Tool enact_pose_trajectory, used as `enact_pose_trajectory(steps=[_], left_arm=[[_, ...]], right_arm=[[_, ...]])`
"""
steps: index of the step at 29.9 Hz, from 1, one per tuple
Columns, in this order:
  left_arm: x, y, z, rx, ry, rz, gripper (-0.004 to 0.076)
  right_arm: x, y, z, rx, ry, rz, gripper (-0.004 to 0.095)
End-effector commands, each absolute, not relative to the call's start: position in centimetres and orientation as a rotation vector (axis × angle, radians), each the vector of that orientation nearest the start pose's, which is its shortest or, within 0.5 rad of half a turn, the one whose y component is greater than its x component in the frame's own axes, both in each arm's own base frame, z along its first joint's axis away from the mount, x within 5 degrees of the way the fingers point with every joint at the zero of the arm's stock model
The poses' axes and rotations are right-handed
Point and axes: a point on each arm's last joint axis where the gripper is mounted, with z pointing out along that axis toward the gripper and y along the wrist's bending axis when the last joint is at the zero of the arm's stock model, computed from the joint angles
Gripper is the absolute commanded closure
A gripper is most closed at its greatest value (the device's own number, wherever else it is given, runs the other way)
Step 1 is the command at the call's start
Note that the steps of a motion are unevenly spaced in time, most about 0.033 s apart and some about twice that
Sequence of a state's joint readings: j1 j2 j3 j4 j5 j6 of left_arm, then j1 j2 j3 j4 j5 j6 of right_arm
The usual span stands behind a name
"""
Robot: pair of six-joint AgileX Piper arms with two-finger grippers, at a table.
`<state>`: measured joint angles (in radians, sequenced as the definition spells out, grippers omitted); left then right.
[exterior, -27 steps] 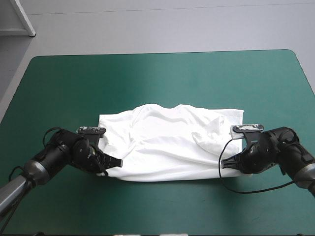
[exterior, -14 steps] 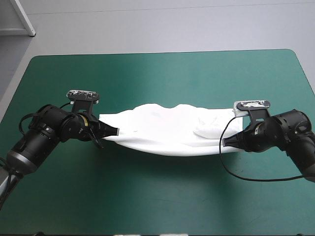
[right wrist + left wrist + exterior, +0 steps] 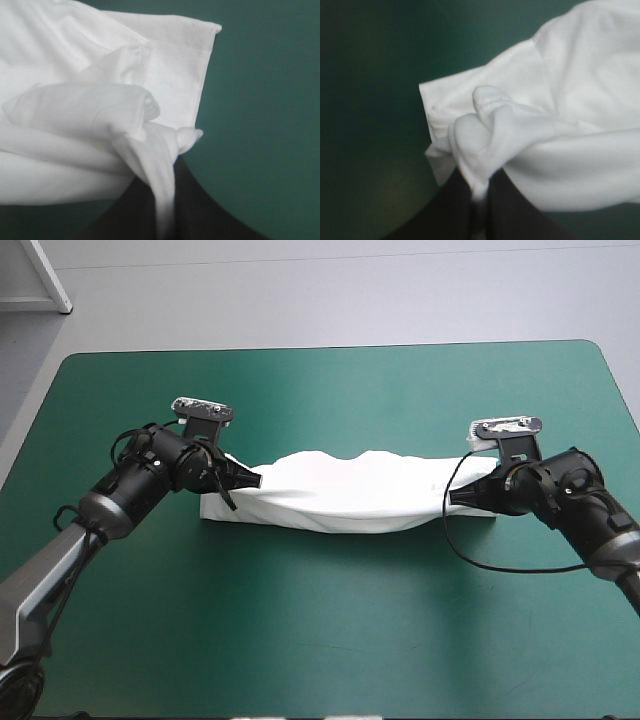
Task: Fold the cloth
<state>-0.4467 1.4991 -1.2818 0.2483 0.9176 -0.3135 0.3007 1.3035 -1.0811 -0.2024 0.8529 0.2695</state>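
teal-green cover (image 3: pixel 320 640), t-shirt (image 3: pixel 350 495) mid-table — l gripper (image 3: pixel 250 480), r gripper (image 3: pixel 455 498) pinching ends

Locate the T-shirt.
In the high view the T-shirt stretches across the middle of the table, held between the left end effector and the right end effector.

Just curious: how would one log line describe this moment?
left end effector: shut on T-shirt | right end effector: shut on T-shirt | T-shirt: near edge lifted off table

The T-shirt (image 3: pixel 350 495) lay stretched across the middle of the worktop (image 3: pixel 330 640), between the two claws. The left claw (image 3: pixel 255 480) pinched its left end and the right claw (image 3: pixel 452 498) its right end. The held edge was raised above a lower layer resting on the worktop.
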Motion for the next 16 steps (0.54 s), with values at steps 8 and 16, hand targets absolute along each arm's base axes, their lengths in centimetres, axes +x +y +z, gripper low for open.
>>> enact_pose_trajectory(steps=[8,16], left_arm=[[35.5,-10.3,34.2,0.139,2.417,0.055,0.0732],[38.6,-10.4,30.0,0.166,2.507,-0.006,0.0732]], right_arm=[[31.7,7.0,34.2,-0.120,2.333,-0.071,0.0927],[37.0,3.7,31.1,0.045,2.462,0.038,0.0927]])
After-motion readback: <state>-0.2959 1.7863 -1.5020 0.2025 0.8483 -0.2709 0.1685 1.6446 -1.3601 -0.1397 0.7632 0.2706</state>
